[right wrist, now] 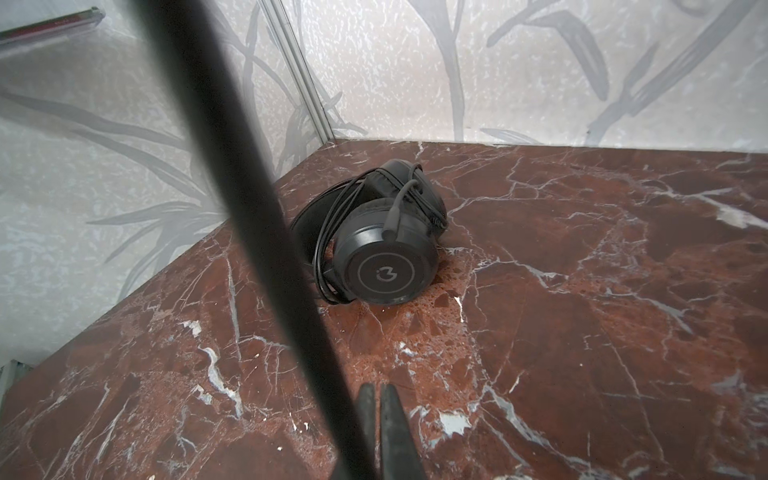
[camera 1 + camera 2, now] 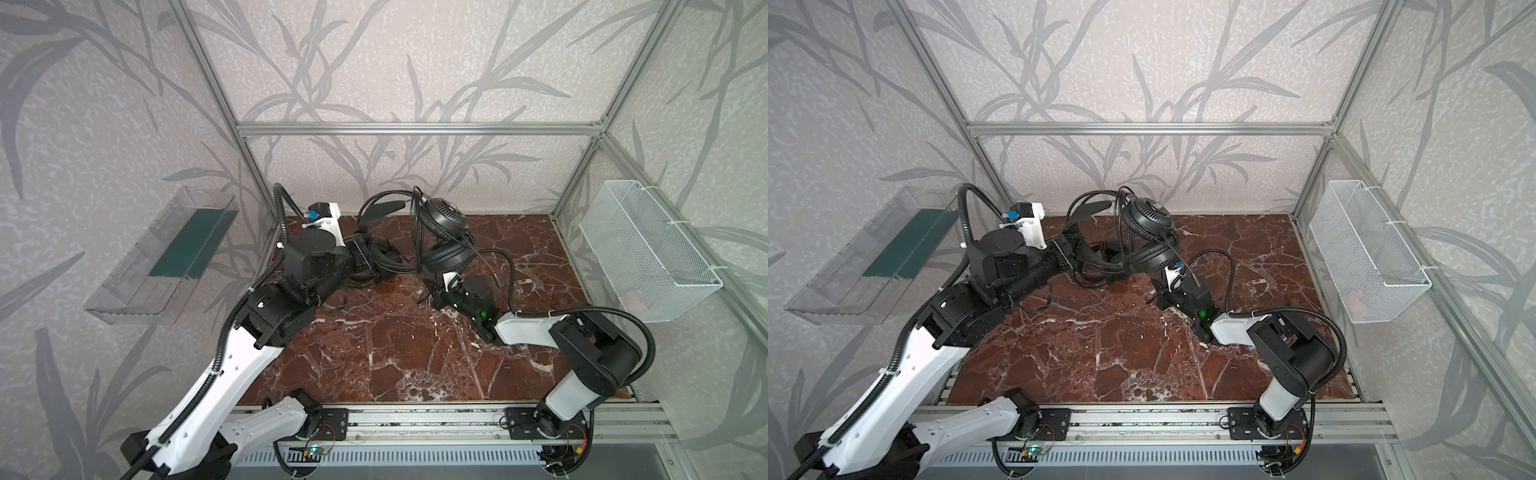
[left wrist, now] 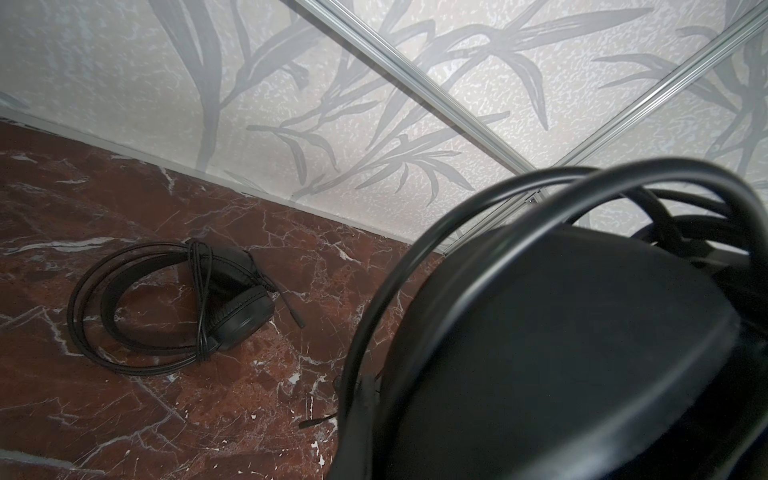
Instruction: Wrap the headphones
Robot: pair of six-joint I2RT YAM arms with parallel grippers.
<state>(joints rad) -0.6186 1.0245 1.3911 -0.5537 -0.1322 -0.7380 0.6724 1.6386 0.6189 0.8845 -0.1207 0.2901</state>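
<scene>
Black over-ear headphones (image 2: 444,232) hanging lifted above the red marble near the back wall, earcups stacked, headband arching leftward, thin cable (image 2: 496,259) looping down beside them, a second, wrapped headset (image 1: 374,245) lying flat.

The only mark I can make out stands on the headphones (image 1: 388,249) lying on the marble table (image 1: 582,311) in my right wrist view: a ringed logo, like a rounded "3" with a dot, centred on the earcup's flat outer cap. No other legible text.
</scene>
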